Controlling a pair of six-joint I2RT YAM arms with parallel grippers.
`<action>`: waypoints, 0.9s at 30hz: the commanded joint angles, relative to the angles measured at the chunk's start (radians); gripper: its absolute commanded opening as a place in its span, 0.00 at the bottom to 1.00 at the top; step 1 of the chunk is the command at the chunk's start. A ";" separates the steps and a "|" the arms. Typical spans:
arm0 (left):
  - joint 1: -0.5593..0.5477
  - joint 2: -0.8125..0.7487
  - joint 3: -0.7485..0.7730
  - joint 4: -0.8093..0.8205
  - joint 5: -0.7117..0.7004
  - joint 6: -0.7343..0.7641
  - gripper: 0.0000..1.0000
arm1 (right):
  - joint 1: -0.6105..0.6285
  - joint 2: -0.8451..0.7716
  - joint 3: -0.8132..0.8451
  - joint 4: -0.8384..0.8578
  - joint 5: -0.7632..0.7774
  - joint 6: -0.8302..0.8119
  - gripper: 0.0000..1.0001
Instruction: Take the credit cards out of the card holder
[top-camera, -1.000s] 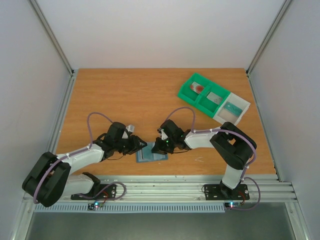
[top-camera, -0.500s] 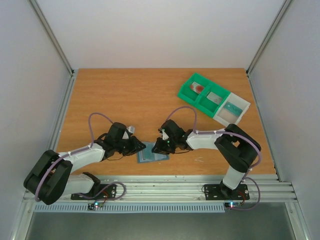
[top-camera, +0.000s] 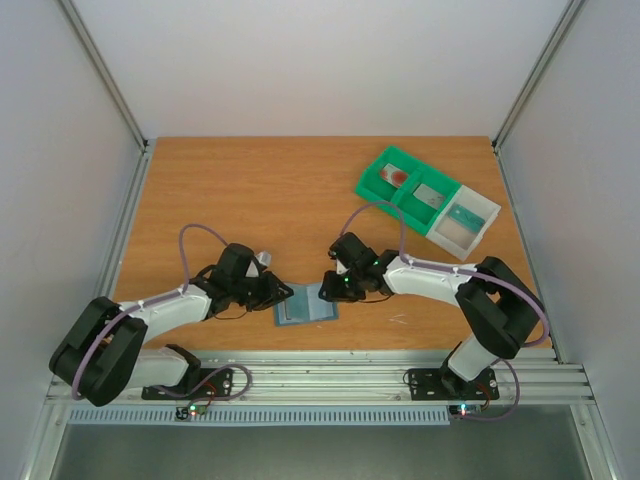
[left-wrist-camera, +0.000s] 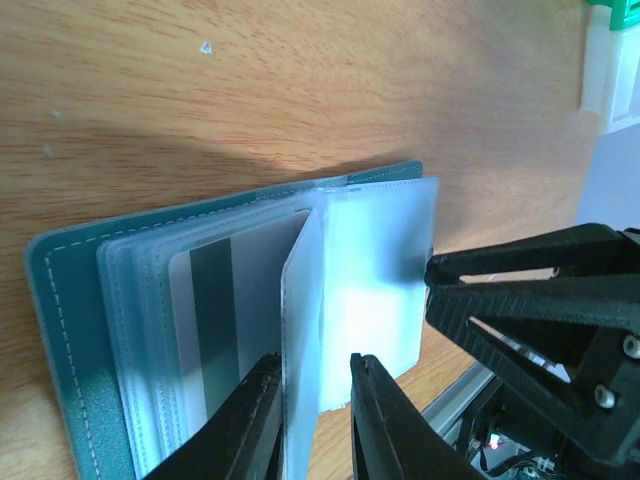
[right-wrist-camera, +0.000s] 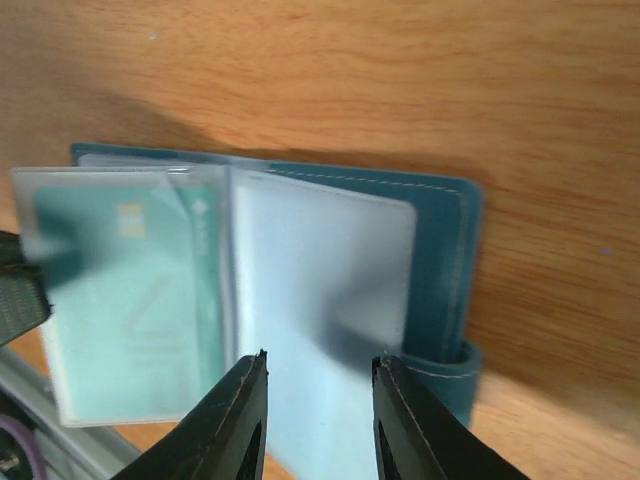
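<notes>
White walls close in a wooden worktop (top-camera: 250, 190). The green and white bins (top-camera: 425, 198) sit toward its far right corner. The card holder (top-camera: 305, 305) lies open close to the near edge, about midway along it.

The left gripper (left-wrist-camera: 318, 400) is at its left side, jaws a little apart on either side of an upright clear sleeve (left-wrist-camera: 300, 290) without visibly pinching it. A grey striped card (left-wrist-camera: 215, 320) is tucked in the page beside it. The right gripper (right-wrist-camera: 318, 400) hangs spread over an empty-looking sleeve, holding nothing. A teal card (right-wrist-camera: 125, 290) shows in the neighbouring leaf.

The credit cards seen here are not yet out. The risks look like these:
- The thin sleeve could slip free and flop shut.
- A card dragging in its pocket could lift or slide the unpinned holder toward the near edge.
</notes>
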 joint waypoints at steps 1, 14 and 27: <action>0.002 0.005 0.018 0.045 0.024 0.000 0.21 | -0.021 0.005 0.035 -0.089 0.068 -0.076 0.30; 0.000 0.008 0.046 0.047 0.053 -0.013 0.23 | -0.024 0.053 0.031 -0.088 0.010 -0.101 0.18; -0.057 0.089 0.073 0.179 0.110 -0.071 0.27 | -0.019 -0.003 -0.058 -0.005 -0.019 -0.004 0.16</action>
